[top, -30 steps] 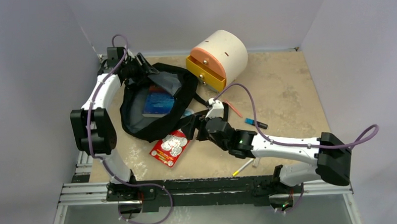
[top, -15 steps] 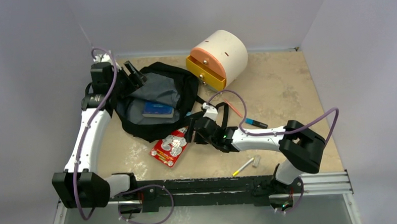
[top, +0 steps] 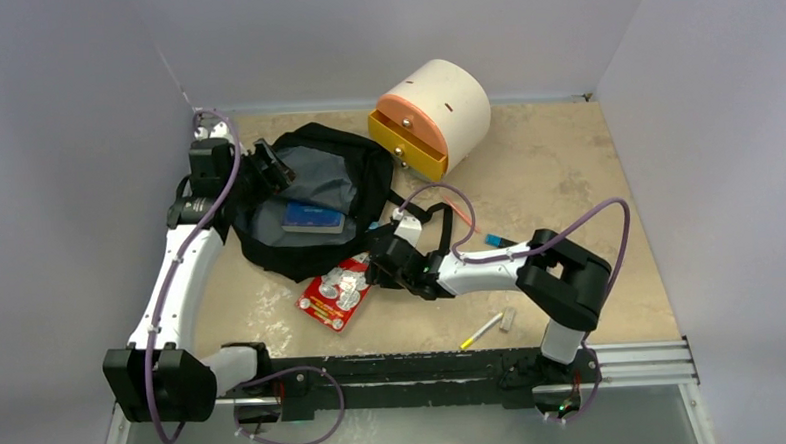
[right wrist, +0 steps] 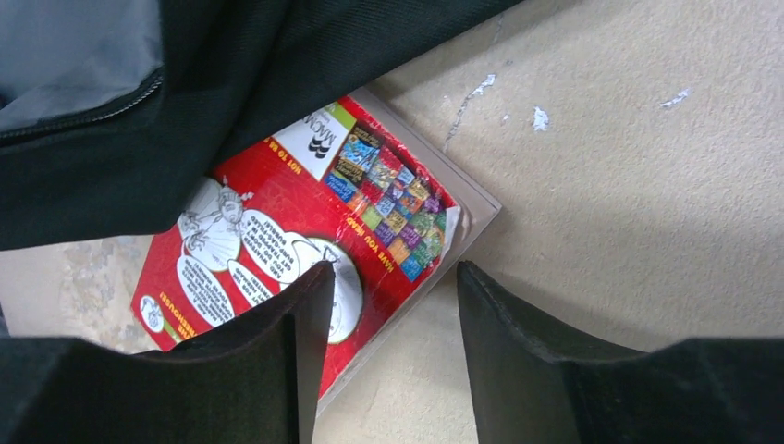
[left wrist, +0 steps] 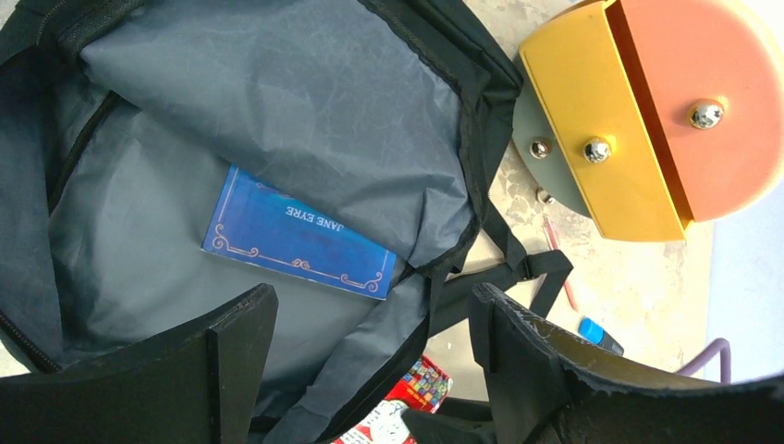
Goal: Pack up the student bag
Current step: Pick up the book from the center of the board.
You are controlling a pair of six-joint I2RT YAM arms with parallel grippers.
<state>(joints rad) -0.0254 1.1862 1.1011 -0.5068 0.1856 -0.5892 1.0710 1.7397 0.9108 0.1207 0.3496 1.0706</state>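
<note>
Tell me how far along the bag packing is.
Done: the blue book lies inside the open student bag. In hand: the right gripper, fingers open, straddles an edge of the red book on the table, not gripping yet. Left: the red book, blue marker and yellow-tipped stick outside the bag.

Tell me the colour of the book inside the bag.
The book is blue; left wrist view.

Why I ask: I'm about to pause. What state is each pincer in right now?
Left pincer: open, empty, over the student bag.
Right pincer: open, straddling the red book's edge, not gripping it.
</note>
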